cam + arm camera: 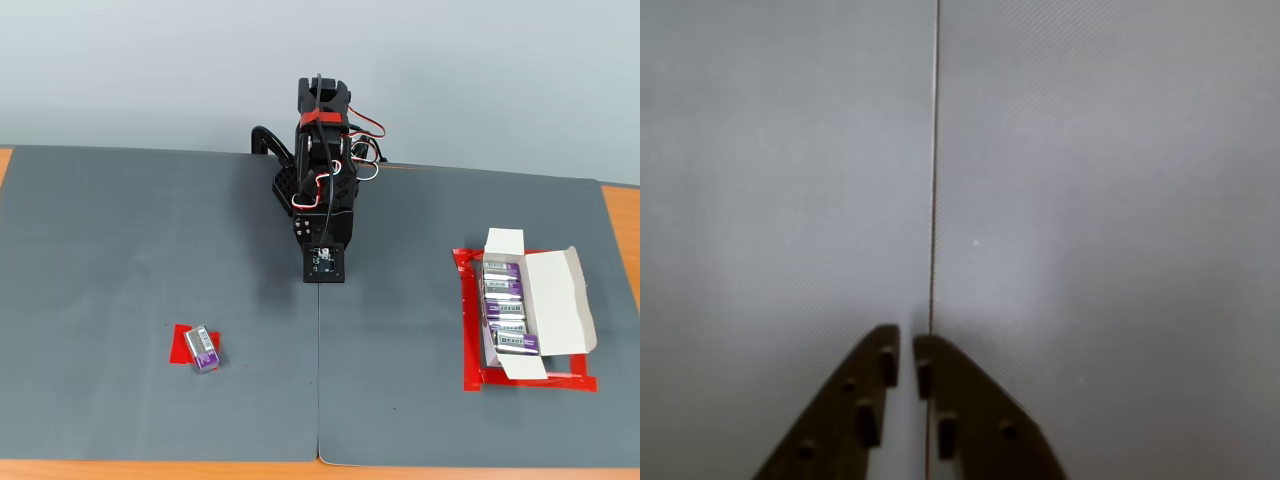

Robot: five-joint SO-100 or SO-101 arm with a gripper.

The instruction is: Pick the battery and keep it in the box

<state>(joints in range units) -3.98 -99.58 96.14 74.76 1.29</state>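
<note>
A small silver-grey battery with a purple label [203,349] lies on a red tape patch [183,344] at the front left of the grey mat in the fixed view. The white box [560,296] sits open at the right inside a red tape outline [470,330], with several purple batteries [505,307] in a row inside. My arm [322,190] is folded at the back middle, far from both. In the wrist view my gripper [906,345] is shut and empty, fingertips almost touching over the mat seam. The battery and box are out of the wrist view.
The grey mat [130,240] has a seam [934,180] running down the middle. Orange table edge [620,215] shows at the right and along the front. Red and white cables loop around the arm's upper part.
</note>
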